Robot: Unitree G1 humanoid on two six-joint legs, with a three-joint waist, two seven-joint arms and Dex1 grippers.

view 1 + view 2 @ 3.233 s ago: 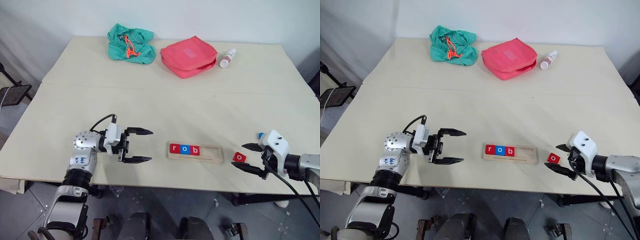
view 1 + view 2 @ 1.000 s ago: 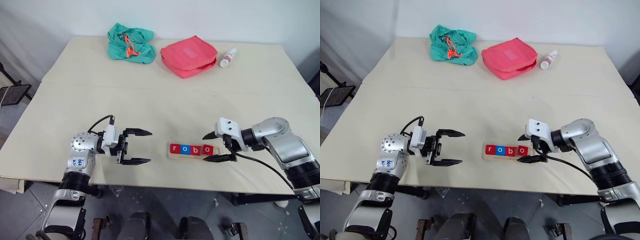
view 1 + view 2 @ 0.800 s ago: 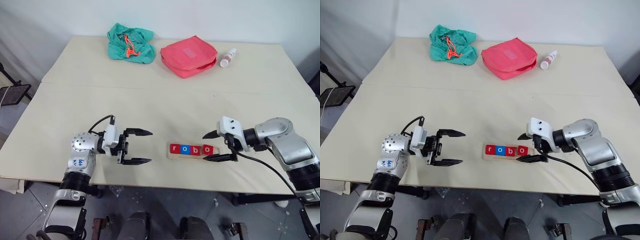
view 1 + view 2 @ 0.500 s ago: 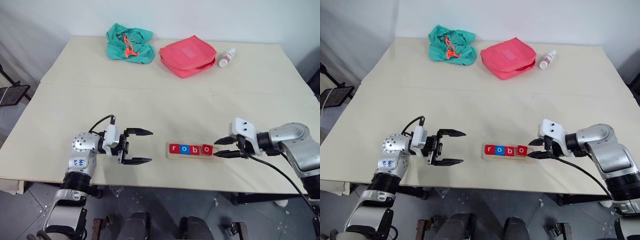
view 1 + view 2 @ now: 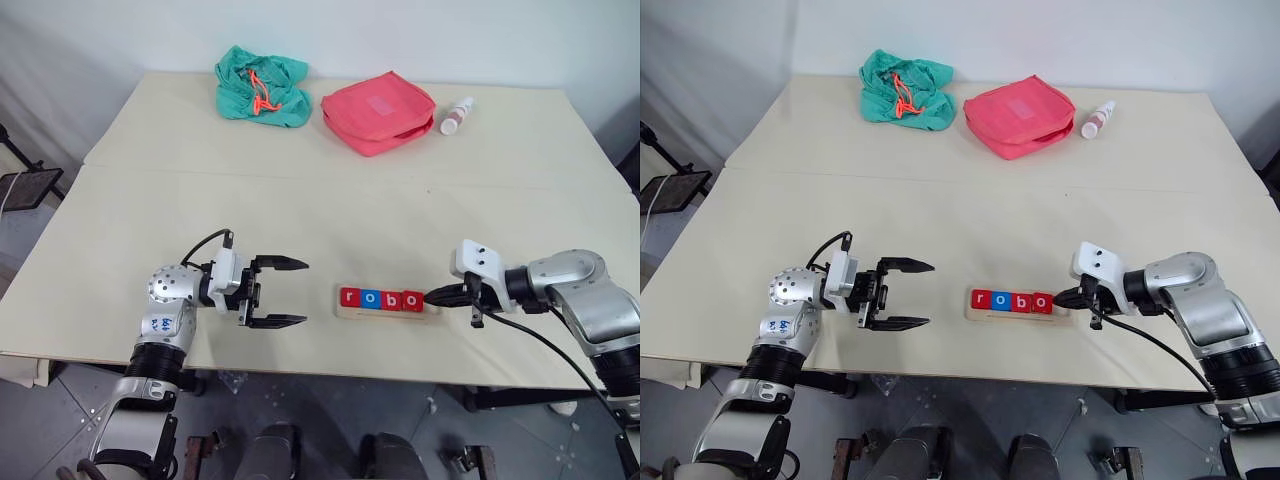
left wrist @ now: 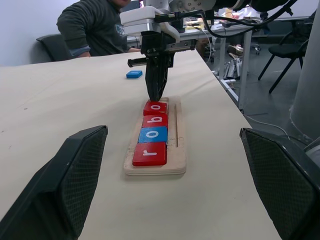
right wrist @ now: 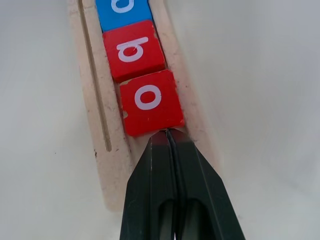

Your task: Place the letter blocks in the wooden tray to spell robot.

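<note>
Four down: r, o, b, o sit in the wooden tray. My right gripper, fingers pressed together and holding nothing, touches the last red o block, probably nudging it straight. The blue block, presumably the t, lies on the table behind that gripper in my left wrist view. Left gripper hangs spread wide at the tray's 9 o'clock.

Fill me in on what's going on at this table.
The robot is spelling "robot" with letter blocks in the wooden tray. Four sit there, reading "robo". The right gripper, fingers shut, points its tips at the outer edge of the last red "o". The left gripper hangs open beside the tray. A blue block lies loose on the table.
</note>
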